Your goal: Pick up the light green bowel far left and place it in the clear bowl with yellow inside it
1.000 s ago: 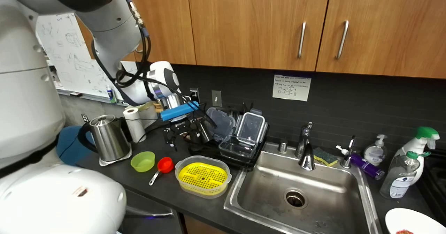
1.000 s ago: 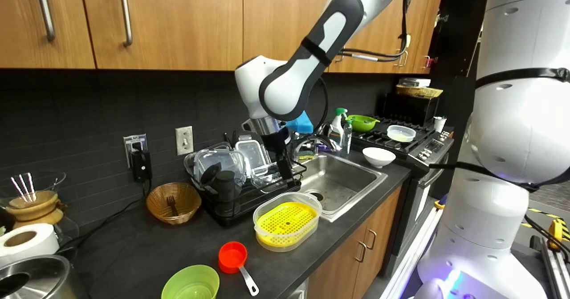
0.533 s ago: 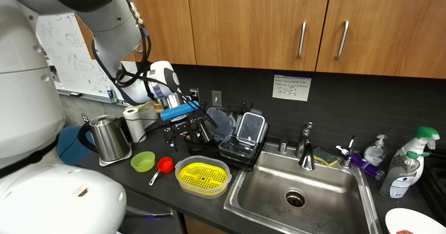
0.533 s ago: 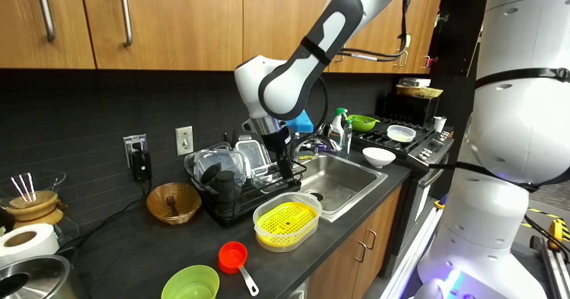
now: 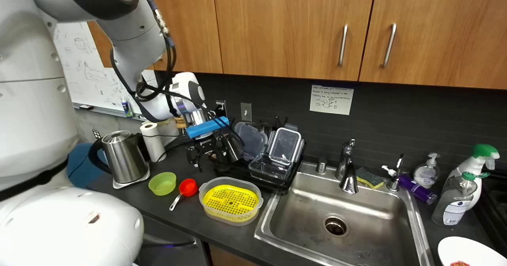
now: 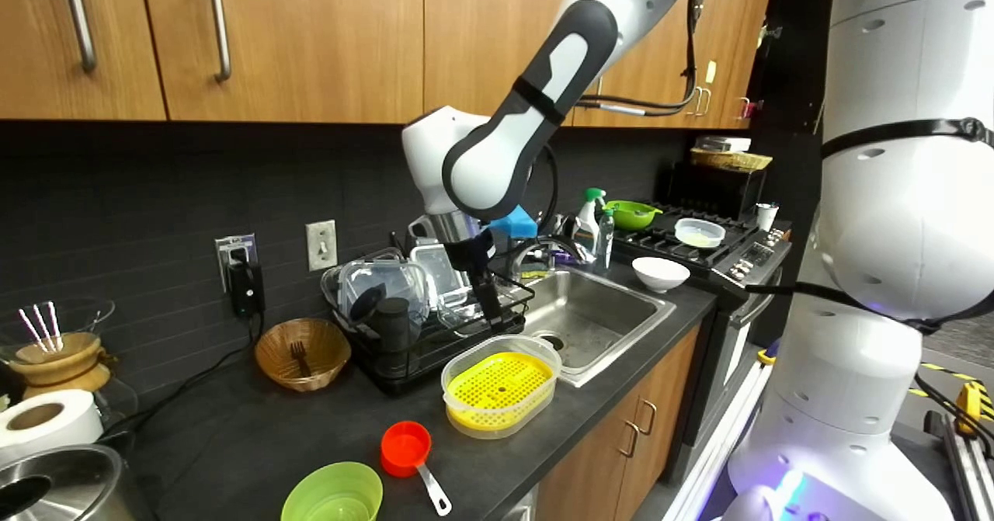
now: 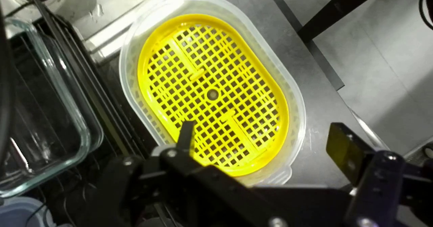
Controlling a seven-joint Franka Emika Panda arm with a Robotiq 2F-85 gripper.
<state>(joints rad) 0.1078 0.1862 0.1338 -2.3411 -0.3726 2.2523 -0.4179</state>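
Observation:
The light green bowl [image 5: 162,184] sits upright on the dark counter in both exterior views; it lies outside the wrist view. The clear bowl [image 7: 297,118] is wide and oval with a translucent rim, and a yellow perforated insert [image 7: 192,74] fills its inside. It stands on the counter near the sink. My gripper [image 7: 262,129] is open, with nothing held between its widely parted fingers. In the wrist view one finger overlaps the yellow insert and the opposite one is over bare counter. An exterior view has the gripper [image 6: 497,323] above the dish rack's front edge, well away from the green bowl.
Between the two bowls lies a red measuring cup [image 5: 187,187] with a white handle. A black dish rack [image 6: 404,381] full of glass containers stands behind the clear bowl. A steel kettle [image 5: 124,159] is beside the green bowl, and a sink [image 5: 356,226] lies past the clear bowl.
In the last half second the arm has shifted slightly, carrying the gripper a little sideways and its upper links lower. Bowls and cup have stayed put, and the gripper has stayed open.

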